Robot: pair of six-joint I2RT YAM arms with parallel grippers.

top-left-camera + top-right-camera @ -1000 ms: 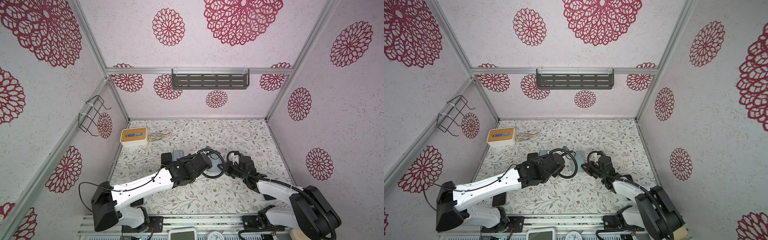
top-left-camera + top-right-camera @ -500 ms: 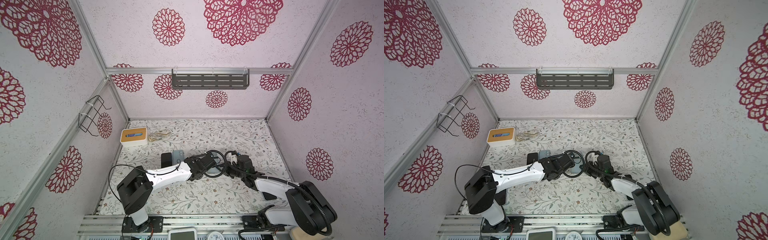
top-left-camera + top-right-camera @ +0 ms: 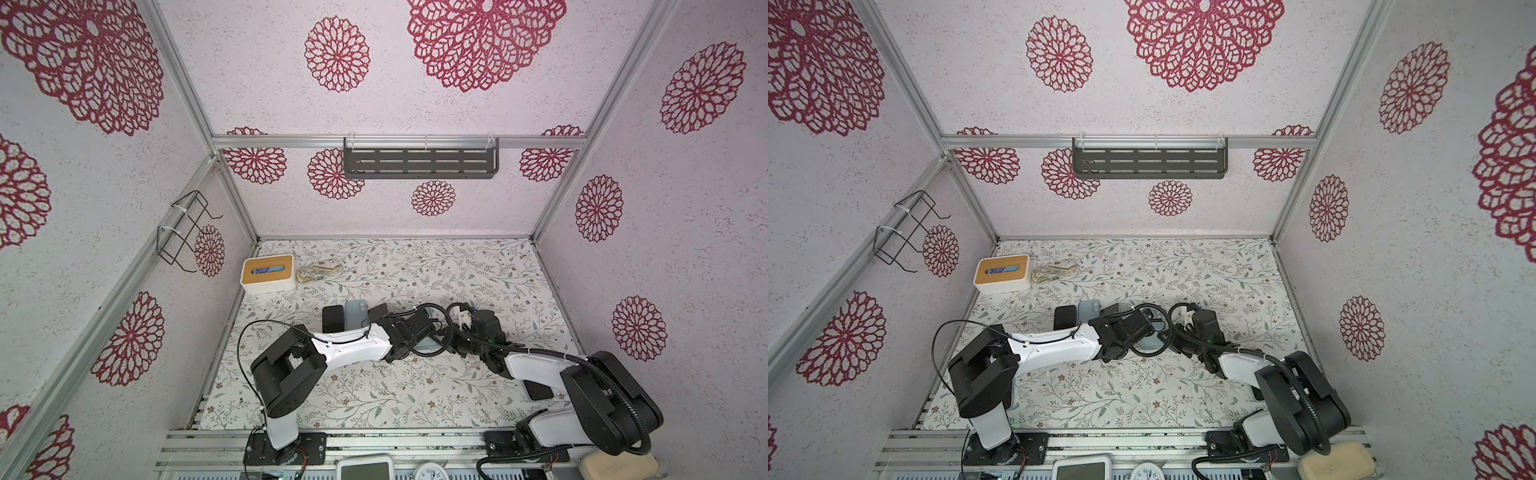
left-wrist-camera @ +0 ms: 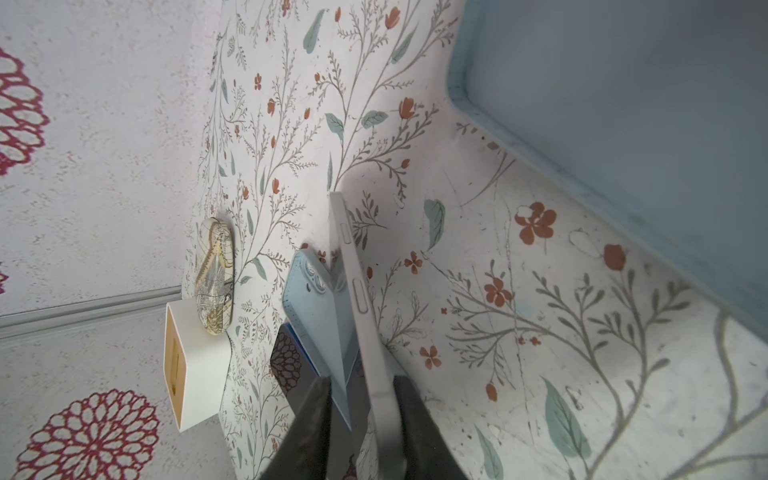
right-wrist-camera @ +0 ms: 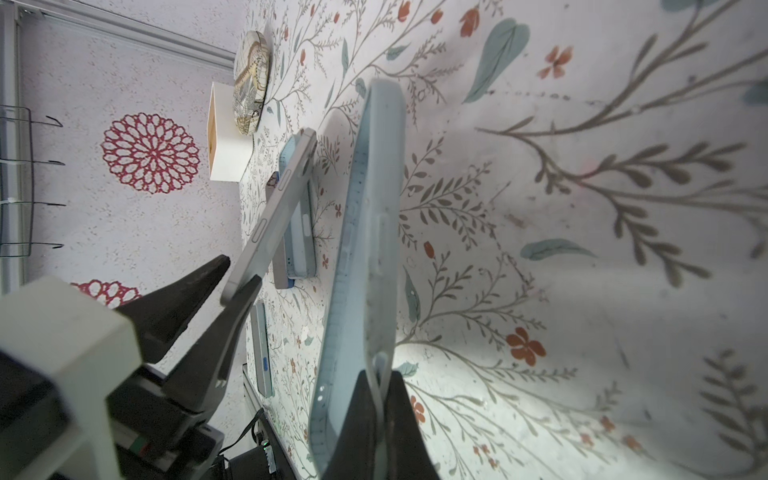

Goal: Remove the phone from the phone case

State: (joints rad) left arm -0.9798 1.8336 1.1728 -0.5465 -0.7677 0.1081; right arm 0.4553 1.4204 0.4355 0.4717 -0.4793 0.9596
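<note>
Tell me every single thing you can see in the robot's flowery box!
Tissue box: 1, white with wooden top, table's far left corner.
Patterned case: 1, beige, beside the tissue box.
Blue phone: 1, light blue, flat mid-table, camera up.
Black phones: 3, black, flat, one beside the blue phone, one front left, one front right.
Silver phone: 1, silver, between the jaws of the left gripper, tilted over the blue phone.
Phone case: 1, light blue, empty, pinched by the right gripper.
Shelf: 1, grey, back wall.
Wire rack: 1, black, left wall.
Sponge: 1, beige, front right edge.
Left gripper: 1, black, open.
Right gripper: 1, black, shut on the case wall.
</note>
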